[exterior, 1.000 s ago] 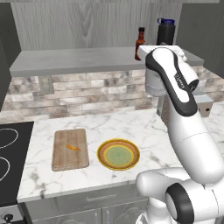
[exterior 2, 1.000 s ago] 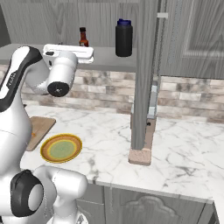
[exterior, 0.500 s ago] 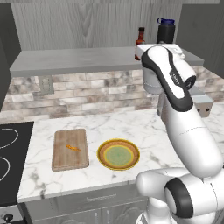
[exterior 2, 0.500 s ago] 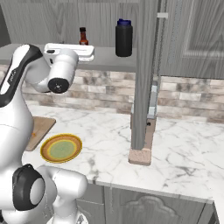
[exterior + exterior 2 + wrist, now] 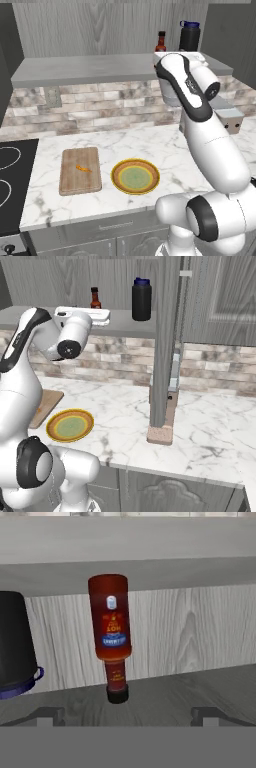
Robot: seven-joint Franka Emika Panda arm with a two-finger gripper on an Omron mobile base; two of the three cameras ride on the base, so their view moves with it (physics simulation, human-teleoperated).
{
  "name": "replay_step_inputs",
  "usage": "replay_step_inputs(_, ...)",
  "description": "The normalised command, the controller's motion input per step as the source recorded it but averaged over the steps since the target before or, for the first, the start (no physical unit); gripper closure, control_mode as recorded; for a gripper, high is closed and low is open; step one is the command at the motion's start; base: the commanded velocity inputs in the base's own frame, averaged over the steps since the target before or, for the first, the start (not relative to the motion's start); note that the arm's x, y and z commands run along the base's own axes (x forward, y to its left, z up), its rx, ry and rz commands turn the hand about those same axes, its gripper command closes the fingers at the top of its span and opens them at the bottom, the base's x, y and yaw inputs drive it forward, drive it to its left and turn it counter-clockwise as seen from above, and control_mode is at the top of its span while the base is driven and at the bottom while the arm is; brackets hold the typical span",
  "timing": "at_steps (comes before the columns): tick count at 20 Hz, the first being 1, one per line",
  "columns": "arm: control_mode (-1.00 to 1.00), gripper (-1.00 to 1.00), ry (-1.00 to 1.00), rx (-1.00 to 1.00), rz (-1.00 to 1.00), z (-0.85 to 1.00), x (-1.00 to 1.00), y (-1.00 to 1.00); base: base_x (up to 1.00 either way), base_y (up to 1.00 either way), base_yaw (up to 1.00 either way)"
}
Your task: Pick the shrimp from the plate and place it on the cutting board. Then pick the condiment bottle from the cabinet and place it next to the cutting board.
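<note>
Hand view puts the condiment bottle (image 5: 112,637) squarely ahead of our gripper (image 5: 127,716), its jaws spread wide and holding nothing, one finger (image 5: 49,716) showing on each side so the bottle can pass between them. The picture is rolled upside down, so the black cap points downward. Its blue label shows white writing too blurred to read. The bottle stands on the cabinet (image 5: 90,67) beside a black bottle (image 5: 141,299); the shrimp (image 5: 82,168) already lies on the cutting board (image 5: 80,170), the plate (image 5: 135,176) just beside it.
</note>
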Motion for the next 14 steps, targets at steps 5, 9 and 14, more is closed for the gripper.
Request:
replay_step_inputs(5,-1.00,-1.00,0.08,0.00,-0.02,0.24,0.08,0.00,0.00,0.00,0.00)
replay_step_inputs(9,-1.00,-1.00,0.05,0.00,0.00,0.32,0.00,0.00,0.00,0.00,0.00)
replay_step_inputs(14,-1.00,-1.00,0.02,0.00,0.00,0.27,0.00,0.00,0.00,0.00,0.00)
